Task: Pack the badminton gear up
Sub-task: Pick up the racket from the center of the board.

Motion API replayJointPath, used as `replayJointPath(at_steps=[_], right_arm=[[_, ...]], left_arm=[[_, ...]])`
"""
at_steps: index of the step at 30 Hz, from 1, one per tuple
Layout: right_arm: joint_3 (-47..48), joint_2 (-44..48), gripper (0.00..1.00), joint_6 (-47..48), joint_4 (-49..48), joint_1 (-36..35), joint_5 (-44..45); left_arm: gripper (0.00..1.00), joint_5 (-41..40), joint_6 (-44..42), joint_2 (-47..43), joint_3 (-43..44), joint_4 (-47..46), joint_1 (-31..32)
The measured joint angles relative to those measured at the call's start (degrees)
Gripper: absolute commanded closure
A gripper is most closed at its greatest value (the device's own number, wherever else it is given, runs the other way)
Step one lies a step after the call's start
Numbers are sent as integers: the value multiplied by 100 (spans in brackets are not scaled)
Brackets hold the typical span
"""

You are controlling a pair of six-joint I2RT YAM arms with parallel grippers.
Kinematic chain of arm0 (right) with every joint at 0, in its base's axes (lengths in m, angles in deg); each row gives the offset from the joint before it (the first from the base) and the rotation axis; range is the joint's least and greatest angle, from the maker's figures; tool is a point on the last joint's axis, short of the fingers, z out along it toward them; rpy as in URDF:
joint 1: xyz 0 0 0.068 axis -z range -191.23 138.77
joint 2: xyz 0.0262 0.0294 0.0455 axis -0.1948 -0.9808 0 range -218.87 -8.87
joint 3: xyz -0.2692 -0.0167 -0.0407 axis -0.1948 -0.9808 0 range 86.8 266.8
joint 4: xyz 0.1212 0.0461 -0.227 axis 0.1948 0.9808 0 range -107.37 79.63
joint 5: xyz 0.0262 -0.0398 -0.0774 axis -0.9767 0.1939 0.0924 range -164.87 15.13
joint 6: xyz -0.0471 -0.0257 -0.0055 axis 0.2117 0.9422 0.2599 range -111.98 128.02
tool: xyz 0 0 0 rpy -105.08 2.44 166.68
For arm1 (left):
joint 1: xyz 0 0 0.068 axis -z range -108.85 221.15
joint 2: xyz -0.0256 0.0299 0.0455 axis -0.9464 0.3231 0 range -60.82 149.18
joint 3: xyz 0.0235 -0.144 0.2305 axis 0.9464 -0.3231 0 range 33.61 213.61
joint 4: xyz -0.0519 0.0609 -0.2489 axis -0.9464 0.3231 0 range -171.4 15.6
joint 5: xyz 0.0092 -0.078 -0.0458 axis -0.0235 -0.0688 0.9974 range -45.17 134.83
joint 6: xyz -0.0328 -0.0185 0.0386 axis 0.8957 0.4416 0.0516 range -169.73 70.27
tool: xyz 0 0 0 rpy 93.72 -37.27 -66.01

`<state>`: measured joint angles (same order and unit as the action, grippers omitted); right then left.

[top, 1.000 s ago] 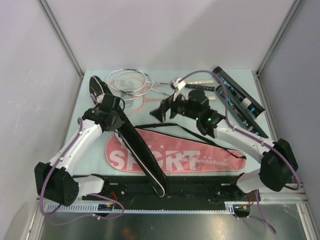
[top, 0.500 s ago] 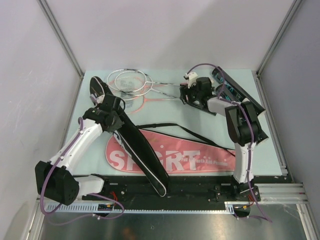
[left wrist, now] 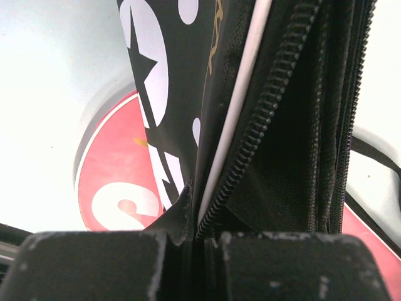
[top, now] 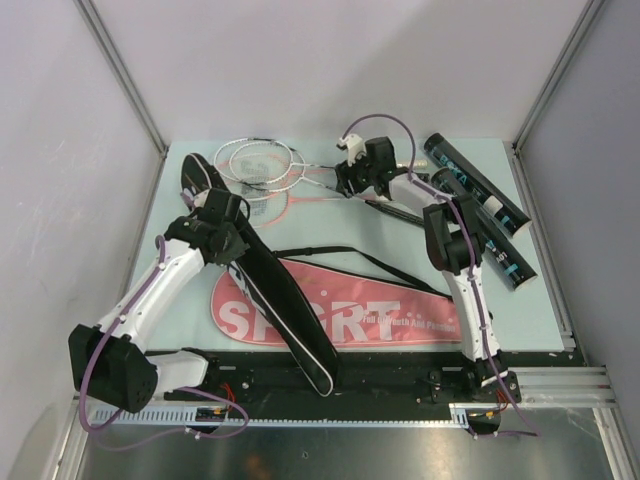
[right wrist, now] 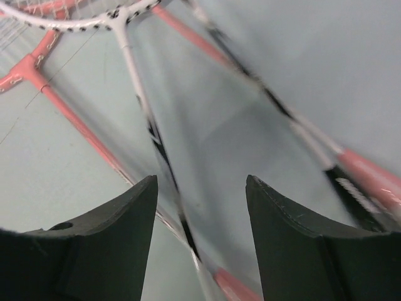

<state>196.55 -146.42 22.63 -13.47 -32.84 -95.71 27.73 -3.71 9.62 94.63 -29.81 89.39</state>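
Packing looks barely begun: the rackets (top: pixel 265 165) and tubes (top: pixel 480 200) lie unpacked on the worktop (top: pixel 540 300) beyond the red bag (top: pixel 350 315). The left tool (left wrist: pixel 203 235) pinches the zipper edge of the black bag (top: pixel 275 300) lying across the red bag. The right tool (right wrist: pixel 200 207) hangs spread over the racket shafts.

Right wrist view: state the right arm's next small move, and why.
Probably lower and close on the white racket shaft. The right pincer hangs open with that shaft running between its fingers, not yet gripped. The picture is blurred, so whether they touch is unclear.
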Motion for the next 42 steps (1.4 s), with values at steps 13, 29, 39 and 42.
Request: replayJointPath(at_steps=[13, 29, 39, 42], right_arm=[[461, -365, 27, -136, 404, -262, 282], [1156, -372, 44, 789, 933, 476, 538], [1154, -511, 46, 1384, 1244, 494, 553], [1154, -522, 49, 1576, 1239, 479, 557]], left_arm=[[100, 101, 0, -160, -17, 31, 2], [99, 122, 2, -160, -28, 31, 7], [100, 149, 2, -144, -28, 28, 11], [100, 173, 2, -144, -28, 26, 11]])
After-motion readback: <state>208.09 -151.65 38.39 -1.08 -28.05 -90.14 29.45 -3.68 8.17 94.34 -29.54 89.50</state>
